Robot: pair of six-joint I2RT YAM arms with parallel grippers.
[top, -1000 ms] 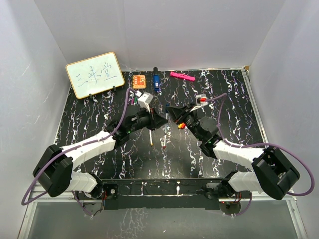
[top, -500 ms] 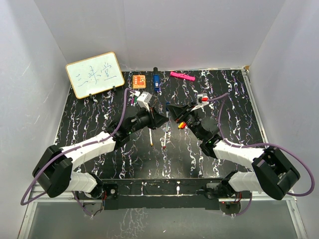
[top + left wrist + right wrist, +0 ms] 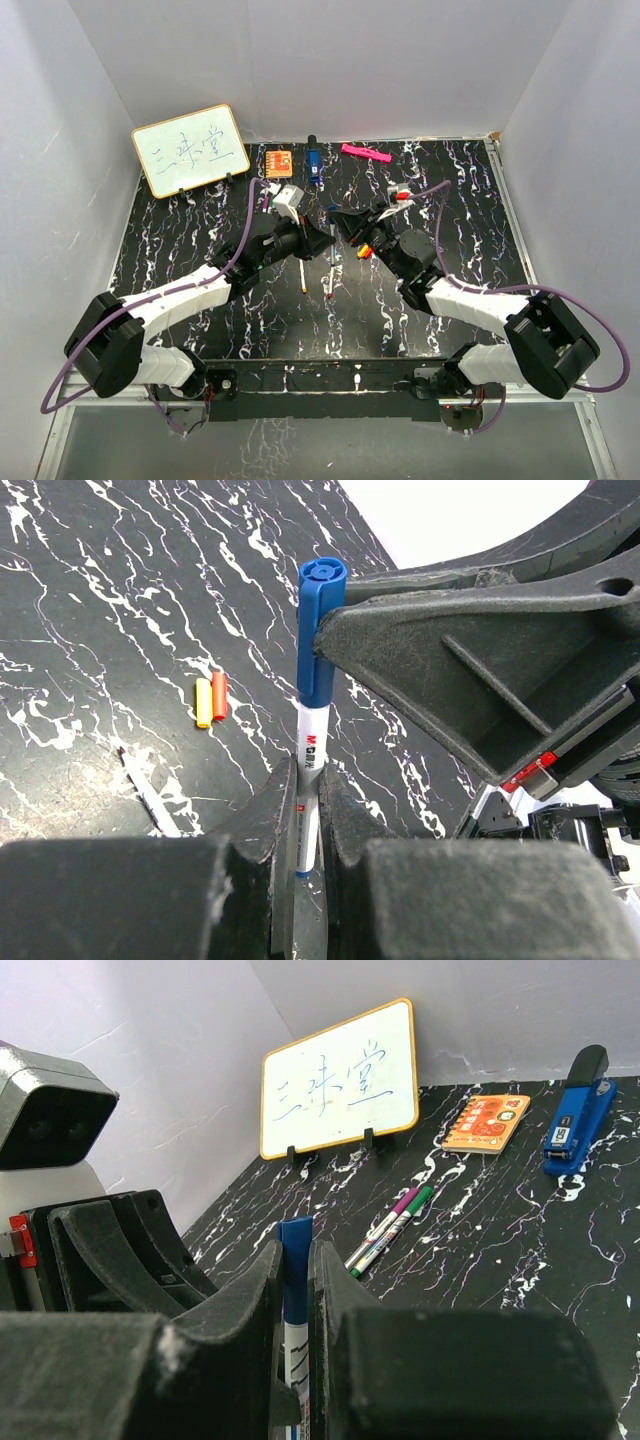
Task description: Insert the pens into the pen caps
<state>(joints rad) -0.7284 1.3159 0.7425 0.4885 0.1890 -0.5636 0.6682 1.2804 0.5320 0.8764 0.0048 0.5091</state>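
Observation:
My left gripper is shut on a white-barrelled pen that stands upright between its fingers. A blue pen cap sits over the pen's top end. My right gripper is shut on that blue cap, with the white barrel showing just below it. In the top view the two grippers meet tip to tip over the middle of the table. A yellow cap and an orange cap lie side by side on the table.
Two more pens lie below the grippers. A purple-capped and a green-capped pen lie together at the left. At the back stand a whiteboard, an orange block, a blue stapler and a pink bar.
Both grippers are in about the same place as before, still meeting at the pen and blue cap. Both grips are unchanged.

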